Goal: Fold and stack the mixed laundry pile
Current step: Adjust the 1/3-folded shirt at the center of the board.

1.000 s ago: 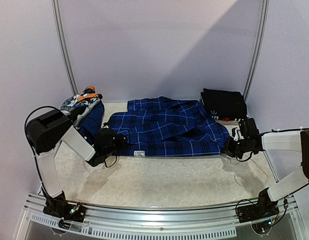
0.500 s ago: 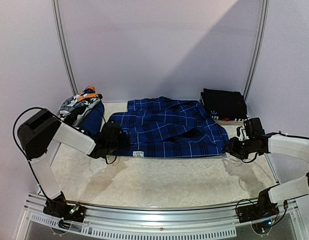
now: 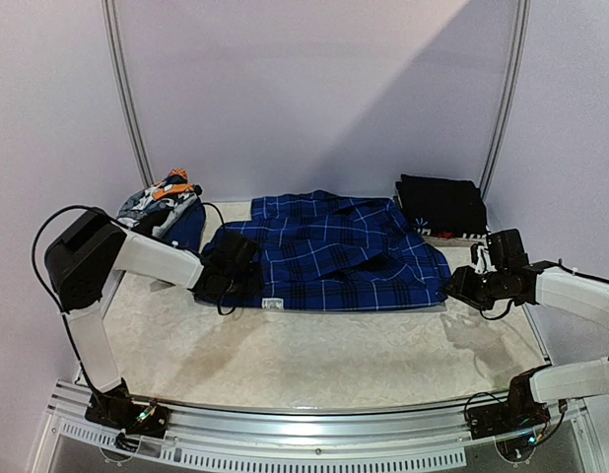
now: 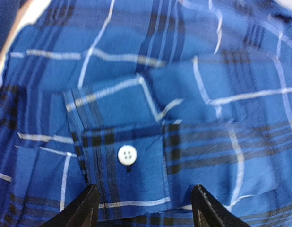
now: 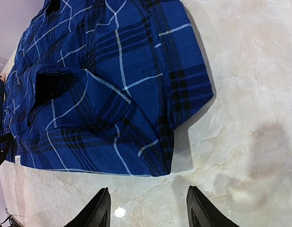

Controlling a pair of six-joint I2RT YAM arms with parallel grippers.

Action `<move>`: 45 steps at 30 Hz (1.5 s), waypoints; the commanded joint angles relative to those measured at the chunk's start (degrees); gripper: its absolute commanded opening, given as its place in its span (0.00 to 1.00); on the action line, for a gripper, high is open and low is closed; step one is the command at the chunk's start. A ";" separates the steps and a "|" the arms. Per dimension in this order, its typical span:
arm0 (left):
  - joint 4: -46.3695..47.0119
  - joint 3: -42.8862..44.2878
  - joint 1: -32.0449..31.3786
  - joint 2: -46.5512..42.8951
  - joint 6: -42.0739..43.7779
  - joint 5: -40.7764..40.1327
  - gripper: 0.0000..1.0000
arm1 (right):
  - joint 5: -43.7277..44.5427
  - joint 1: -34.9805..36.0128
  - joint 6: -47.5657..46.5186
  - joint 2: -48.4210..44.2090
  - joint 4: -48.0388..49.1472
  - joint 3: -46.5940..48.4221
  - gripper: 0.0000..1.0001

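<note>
A blue plaid shirt [image 3: 334, 254] lies folded across the back middle of the table, also filling the left wrist view [image 4: 184, 94] and lying in the right wrist view [image 5: 98, 94]. My left gripper [image 3: 237, 268] stands open over the shirt's left end, its fingers either side of a white button [image 4: 127, 154]. My right gripper [image 3: 458, 286] is open just off the shirt's right corner, above bare table. At the back left sits a heap of grey-white-orange patterned pieces [image 3: 159, 204]. Folded black trousers [image 3: 440, 205] lie at the back right.
The table top [image 3: 324, 355] is pale and marbled, with metal frame posts [image 3: 124, 89] at both back corners and a rail along the near edge. A dark blue garment [image 3: 186, 229] hangs beside the patterned heap.
Both grippers have opened and let go of the shirt. The left one moved right onto the shirt's end; the right one drew back to the right.
</note>
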 commanded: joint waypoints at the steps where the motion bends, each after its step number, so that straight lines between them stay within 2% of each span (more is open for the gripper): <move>1: -3.71 1.74 -0.24 2.81 0.44 1.71 0.64 | 0.50 -0.28 -1.12 -0.60 -0.26 1.22 0.56; 3: -3.28 1.96 -0.24 3.27 0.60 1.94 0.59 | 0.46 -0.26 -1.18 -0.79 0.00 1.18 0.56; 7: -0.73 2.05 -0.31 3.27 1.20 3.07 0.38 | 0.52 -0.27 -1.22 -0.99 0.42 1.05 0.56; 16: -0.50 2.50 -0.57 0.10 2.80 3.81 0.05 | 0.97 -0.27 -1.20 -1.29 0.63 0.70 0.56; 18: -0.82 2.49 -0.59 -0.70 2.94 3.84 0.01 | 1.16 -0.26 -1.22 -1.41 0.63 0.61 0.56; 35: -5.12 2.62 -0.94 -6.99 4.90 4.28 0.00 | 1.98 -0.26 -1.49 -1.75 0.68 0.34 0.56; 45: -14.59 2.68 -0.87 -14.96 7.55 3.74 0.00 | 3.00 -0.26 -1.70 -3.54 -0.16 0.43 0.56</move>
